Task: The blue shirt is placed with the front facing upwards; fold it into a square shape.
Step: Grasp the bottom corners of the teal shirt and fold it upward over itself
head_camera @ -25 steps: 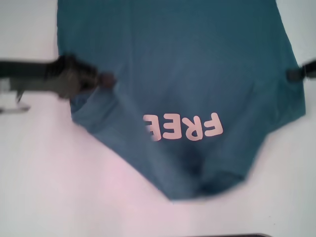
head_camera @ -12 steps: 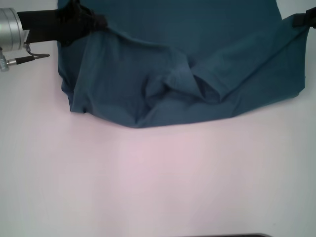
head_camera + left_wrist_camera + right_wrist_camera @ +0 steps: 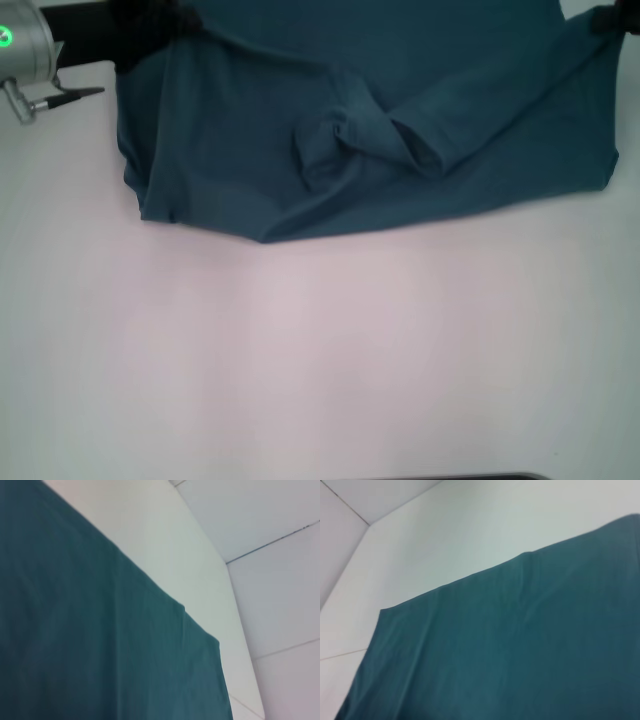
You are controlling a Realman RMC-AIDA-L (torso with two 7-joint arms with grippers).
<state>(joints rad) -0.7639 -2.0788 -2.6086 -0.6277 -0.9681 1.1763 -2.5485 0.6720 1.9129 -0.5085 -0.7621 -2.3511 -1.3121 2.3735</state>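
I see the blue shirt (image 3: 300, 150) lying across the far half of the white counter (image 3: 320, 360), doubled over with its collar bunched near the middle. My left claw (image 3: 165, 20) sits at its far left corner and my right claw (image 3: 605, 20) at the far right; both are clamped.

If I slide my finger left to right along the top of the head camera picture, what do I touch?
Left end effector → shirt → right end effector, on a white table.
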